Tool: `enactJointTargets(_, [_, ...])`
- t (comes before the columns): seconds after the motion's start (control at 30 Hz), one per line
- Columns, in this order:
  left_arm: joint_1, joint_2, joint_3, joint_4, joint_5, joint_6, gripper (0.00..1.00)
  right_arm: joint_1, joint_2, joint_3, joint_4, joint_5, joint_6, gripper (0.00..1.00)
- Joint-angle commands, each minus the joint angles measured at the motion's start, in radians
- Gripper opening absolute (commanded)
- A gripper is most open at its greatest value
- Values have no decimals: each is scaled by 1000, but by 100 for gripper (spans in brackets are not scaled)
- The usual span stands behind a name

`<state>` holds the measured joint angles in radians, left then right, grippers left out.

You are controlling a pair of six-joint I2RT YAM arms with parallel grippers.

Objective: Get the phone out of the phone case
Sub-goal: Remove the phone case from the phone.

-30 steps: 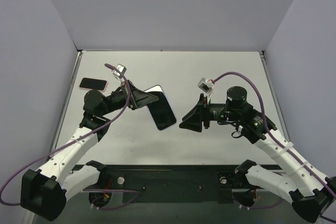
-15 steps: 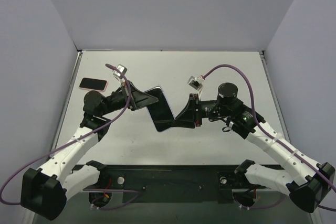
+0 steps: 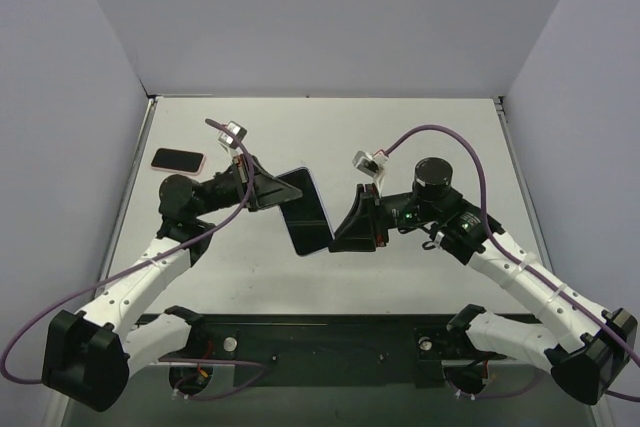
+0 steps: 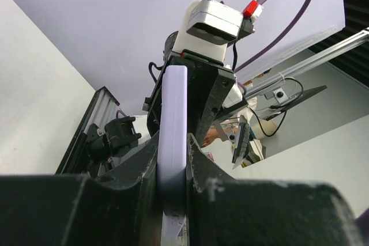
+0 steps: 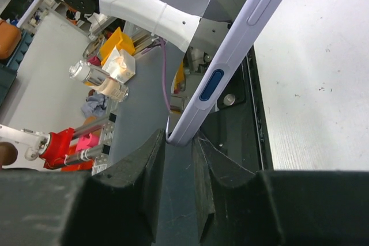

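My left hand (image 3: 270, 190) clamps the cased phone (image 3: 308, 215); my right hand (image 3: 345, 232) pinches its lower corner. The phone is probably stiff and slick, the lavender case (image 5: 242, 44) pliable: peel at the rim.

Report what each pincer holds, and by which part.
Both hold the lavender-cased phone: left pincer clamps its far end across the thickness, right pincer pinches the near corner.

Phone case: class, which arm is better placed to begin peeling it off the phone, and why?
Right. The left gripper clamps the phone case at its upper end, holding it in the air as an anchor. The right gripper pinches the free lower corner, so it can probably start the peel there.
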<state>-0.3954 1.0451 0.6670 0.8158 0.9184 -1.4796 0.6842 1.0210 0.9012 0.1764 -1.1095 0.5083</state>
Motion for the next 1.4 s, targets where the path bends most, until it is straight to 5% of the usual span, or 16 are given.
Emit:
enactJointTargets(0.0, [4, -10, 28, 120, 7, -42, 0, 11, 2, 34, -47, -46, -105, 18])
enactJointTargets(0.1, [3, -8, 28, 134, 13, -53, 0, 23, 8, 59, -151, -23, -193, 0])
enactJointTargets(0.27, [0, -13, 29, 193, 31, -105, 0, 46, 14, 87, -222, 57, -293, 0])
enactJointTargets(0.5, [-68, 46, 81, 534, 68, -396, 0, 95, 27, 93, -250, 125, -496, 0])
enactJointTargets(0.73, [-105, 12, 109, 459, 114, -398, 0, 198, 83, 260, -482, 385, -695, 0])
enactJointTargets(0.87, [-152, 3, 103, 444, 108, -369, 0, 209, 67, 225, -315, 583, -616, 0])
enactJointTargets(1.0, [-175, -13, 97, 382, 93, -302, 0, 198, 91, 231, -203, 802, -421, 0])
enactJointTargets(1.1, [-175, -33, 82, 317, 50, -249, 0, 178, 111, 219, -198, 1103, -238, 0])
enactJointTargets(1.27, [-129, -83, 80, -210, -128, 49, 0, 160, 80, 119, -265, 1147, -163, 2])
enactJointTargets(1.37, [-48, -97, 57, -329, -223, 108, 0, 141, 15, 62, -291, 1055, -139, 28])
